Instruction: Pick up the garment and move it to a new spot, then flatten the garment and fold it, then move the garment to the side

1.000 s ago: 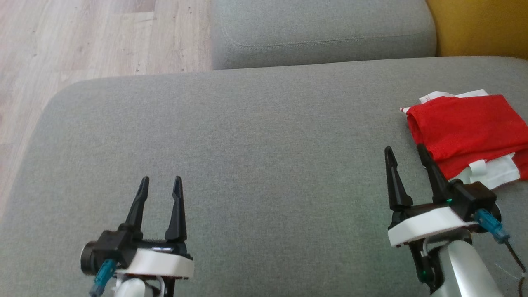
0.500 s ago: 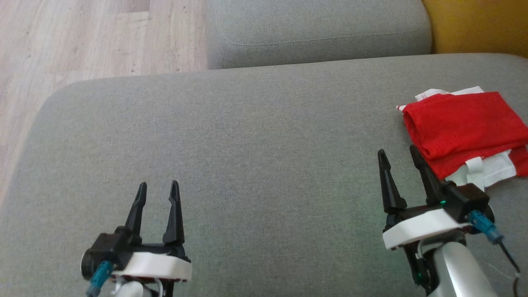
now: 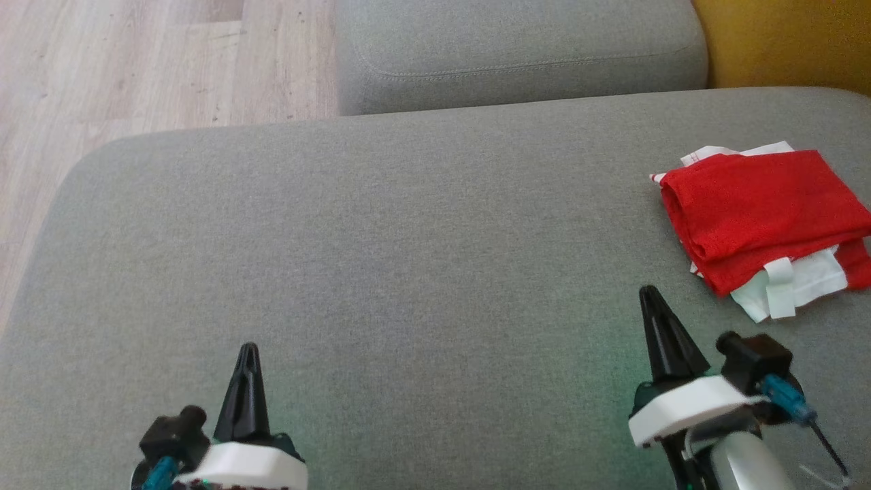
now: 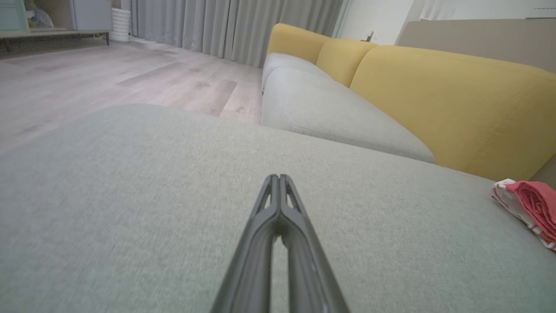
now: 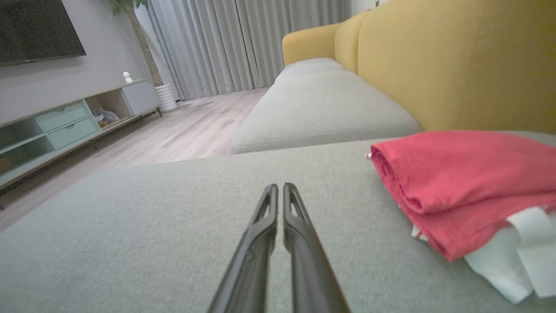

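garment (image 3: 755,211): folded, red over white, on the grey cushion's (image 3: 408,238) right edge | right gripper (image 3: 650,291): fingers pinched together, empty, over the cushion's near right | left gripper (image 3: 248,348): likewise pinched, empty, over the cushion's near left | step: seems finished; pull away upward, never sweeping across the fold

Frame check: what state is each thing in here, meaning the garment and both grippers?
garment: folded into a compact red-and-white stack, lying on the grey seat cushion near its right end, held by nothing.
left gripper: shut, empty, over bare cushion.
right gripper: shut, empty, apart from the garment, which lies to its right.
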You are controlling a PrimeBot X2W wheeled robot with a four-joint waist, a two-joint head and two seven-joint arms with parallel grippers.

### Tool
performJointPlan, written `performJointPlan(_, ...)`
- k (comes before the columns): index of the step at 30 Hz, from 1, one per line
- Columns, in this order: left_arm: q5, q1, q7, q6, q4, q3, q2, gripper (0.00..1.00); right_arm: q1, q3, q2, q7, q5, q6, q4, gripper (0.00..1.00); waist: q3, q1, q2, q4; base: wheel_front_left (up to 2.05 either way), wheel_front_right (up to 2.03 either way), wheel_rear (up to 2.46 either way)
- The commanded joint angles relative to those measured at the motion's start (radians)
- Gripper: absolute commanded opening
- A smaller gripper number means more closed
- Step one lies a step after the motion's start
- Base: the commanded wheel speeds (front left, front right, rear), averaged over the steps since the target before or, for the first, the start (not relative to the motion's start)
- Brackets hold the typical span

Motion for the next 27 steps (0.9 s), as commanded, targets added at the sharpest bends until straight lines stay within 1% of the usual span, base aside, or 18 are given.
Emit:
performJointPlan(1,-0.032,-0.034,0.009,-0.003,-0.028,0.01,0.0,0.0,-0.032,-0.003,-0.002,0.001,0.039,0.0,-0.033,0.0,0.0,0.0,0.0,0.001,0.0,0.0,0.0)
performJointPlan(27,-0.284,-0.043,0.08,-0.022,-0.05,0.059,0.001,0.0,-0.036,-0.034,-0.016,0.047,0.341,0.002,-0.039,0.0,0.002,0.0,0.0,0.005,0.0,0.0,0.0)
